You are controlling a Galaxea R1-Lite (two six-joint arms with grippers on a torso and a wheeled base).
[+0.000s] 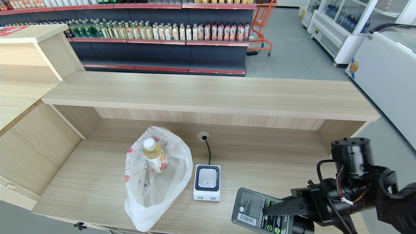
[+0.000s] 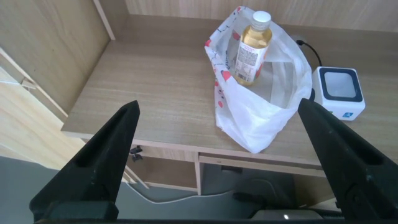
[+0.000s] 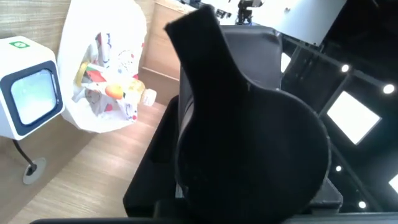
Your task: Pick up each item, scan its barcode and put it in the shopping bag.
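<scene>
The worktop (image 1: 276, 152) carries the shopping bag (image 1: 143, 208), mouth open, on its left part. We find the dark flat packet (image 1: 250, 204) clamped in the right hand (image 1: 276, 208) near the worktop's front edge, to the right of the scanner (image 1: 207, 182). Its long axis lies roughly level, with the free end pointing left towards the scanner and the barcode (image 1: 246, 219) facing upward. A bottle (image 1: 154, 156) stands in the bag. The left hand (image 2: 217, 168) hangs off the front edge, fingers apart and empty. We judge scanning to be the step in hand. Next, the barcode must be turned down over the scanner window.
</scene>
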